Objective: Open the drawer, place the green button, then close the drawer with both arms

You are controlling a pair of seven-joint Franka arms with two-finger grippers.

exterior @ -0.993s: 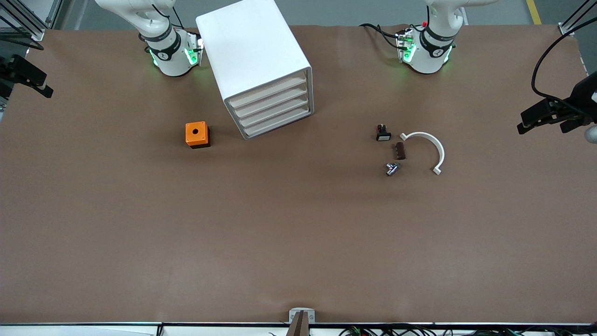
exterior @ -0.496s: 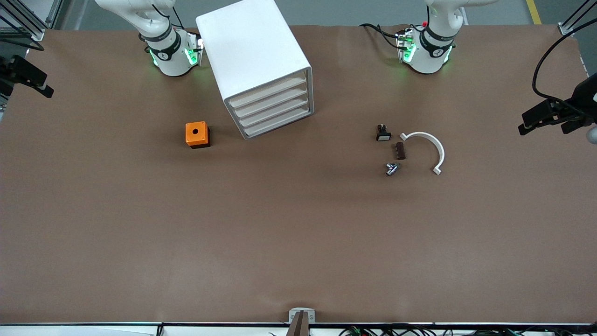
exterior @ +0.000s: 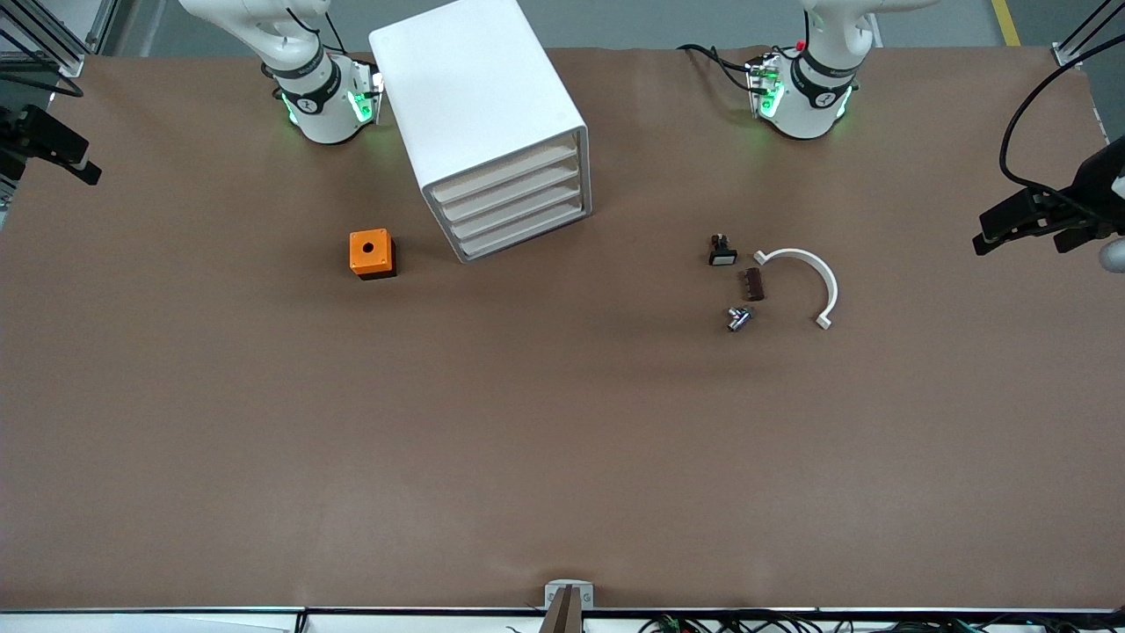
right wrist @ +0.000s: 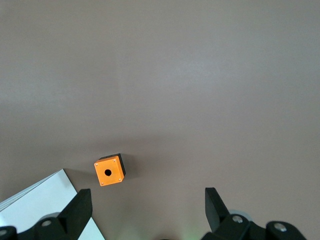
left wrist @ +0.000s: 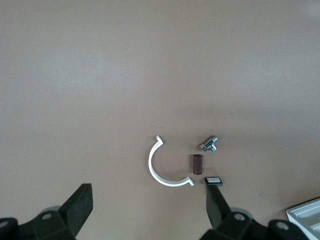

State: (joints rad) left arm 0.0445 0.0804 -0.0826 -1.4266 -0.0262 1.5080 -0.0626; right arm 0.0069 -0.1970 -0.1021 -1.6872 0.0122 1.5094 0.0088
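Nothing is started: all 4 drawers of the cabinet are sitting shut. The button is lying on the worktop near the white arc. The left gripper and right gripper are hanging high, both wide and empty. Hooking 1 drawer's front squarely should keep the cabinet from sliding.

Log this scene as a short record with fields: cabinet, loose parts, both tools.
cabinet: white, four drawers, all shut
orange cube: beside the cabinet, toward the right arm's end
loose parts: white-capped black button, brown block, silver-blue part, white arc, grouped toward the left arm's end
left tool: open, empty, in the air at the left arm's end
right tool: open, empty, in the air at the right arm's end
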